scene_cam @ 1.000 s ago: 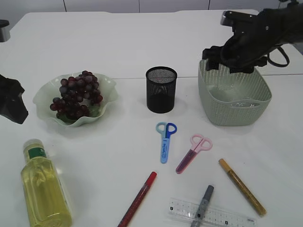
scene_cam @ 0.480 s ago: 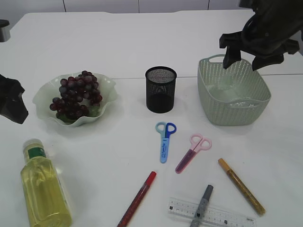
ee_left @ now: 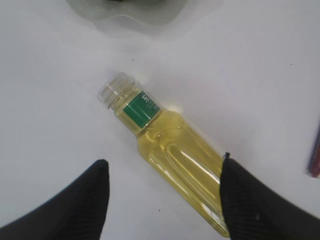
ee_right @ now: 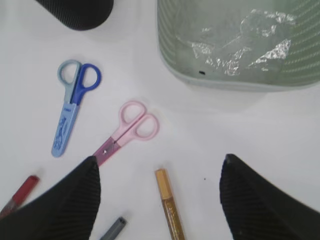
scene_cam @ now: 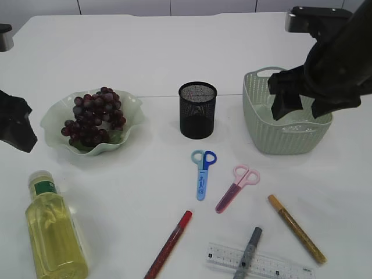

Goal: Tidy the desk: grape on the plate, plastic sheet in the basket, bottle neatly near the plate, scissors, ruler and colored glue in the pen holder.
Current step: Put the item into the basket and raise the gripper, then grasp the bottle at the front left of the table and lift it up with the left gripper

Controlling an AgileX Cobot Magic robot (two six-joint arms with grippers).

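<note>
My left gripper point(ee_left: 162, 200) hangs wide open over the bottle point(scene_cam: 53, 229) lying at the tabletop's front-left corner. My right gripper point(ee_right: 157, 200), open and empty, hovers beside the basket point(scene_cam: 264, 139); I'd descend squarely over the pink scissors point(ee_right: 125, 132).

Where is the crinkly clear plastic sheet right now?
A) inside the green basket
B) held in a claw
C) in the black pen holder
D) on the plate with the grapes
A: the plastic sheet lies crumpled on the floor of the green basket.
</note>
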